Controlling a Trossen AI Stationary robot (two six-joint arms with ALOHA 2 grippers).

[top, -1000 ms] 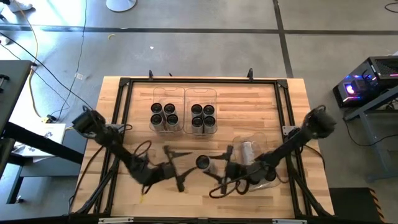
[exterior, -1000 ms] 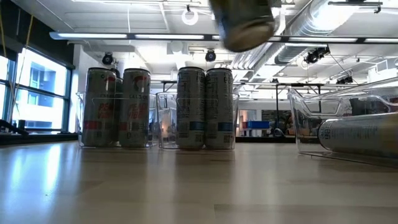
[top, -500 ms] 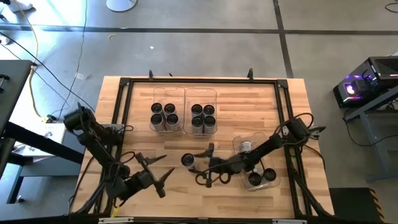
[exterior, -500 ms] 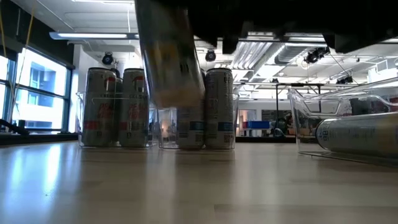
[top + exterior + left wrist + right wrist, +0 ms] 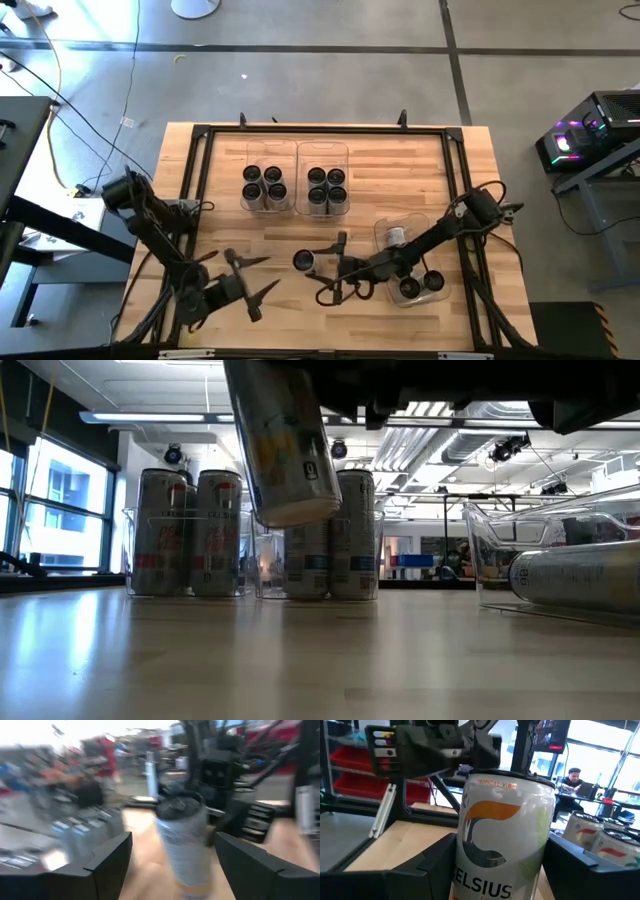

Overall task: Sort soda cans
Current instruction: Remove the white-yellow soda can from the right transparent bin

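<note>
Soda can [image 5: 304,261], lower centre of high view, held off the table; its top is cut off in the low view. Right gripper [image 5: 322,266] clamps its sides. Left gripper [image 5: 247,285], lower left, spread wide, empty, blurred in wrist view.

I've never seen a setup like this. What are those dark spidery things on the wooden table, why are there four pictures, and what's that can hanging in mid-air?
Those are two dark robot arms, each ending in a two-finger pincer. One camera looks straight down, one sits at table height, and one rides on each wrist. On the pale wooden table stand two clear plastic bins holding upright silvery soda cans. A third clear bin nearer the right arm holds a few more. The right pincer grips the white Celsius can, lifted above the wood. The left pincer is open and empty near the table's front-left.
</note>
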